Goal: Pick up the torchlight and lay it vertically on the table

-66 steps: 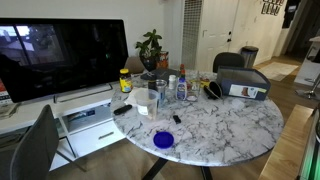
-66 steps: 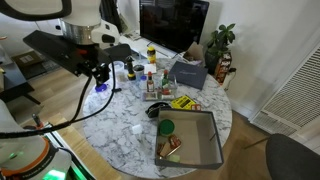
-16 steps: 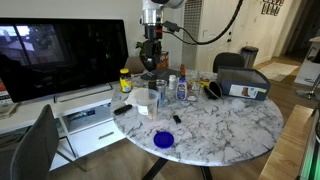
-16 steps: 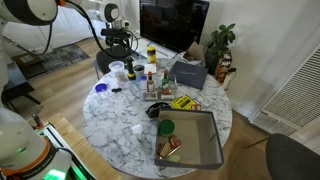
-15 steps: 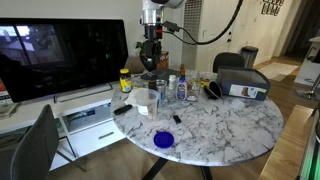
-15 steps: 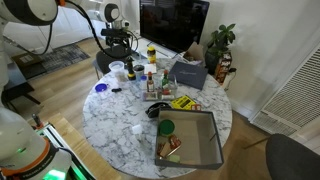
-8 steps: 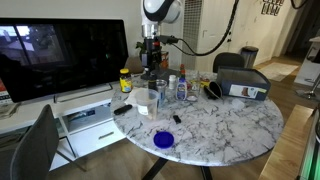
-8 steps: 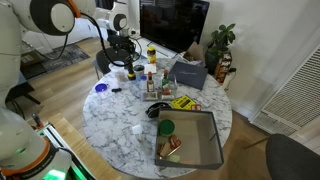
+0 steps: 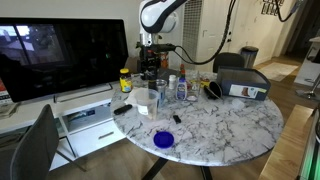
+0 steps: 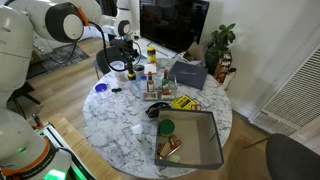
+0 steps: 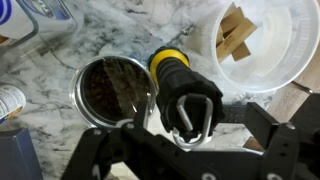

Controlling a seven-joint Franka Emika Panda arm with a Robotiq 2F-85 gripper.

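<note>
In the wrist view the torchlight shows end-on: a black end with a silver clip ring and a yellow band behind it, on the marble table. My gripper is open, one finger on each side of the torchlight's black end, not closed on it. In both exterior views the gripper hangs low over the crowded far edge of the round table. There the torchlight shows among the clutter.
A metal jar of dark contents stands right beside the torchlight. A white bowl with wooden pieces is close by. Small bottles, a yellow-capped jar, a blue lid, a grey box and a grey tray sit on the table.
The arm has come down from above the table's edge, and the gripper now sits lower among the items there. Nothing on the table has moved.
</note>
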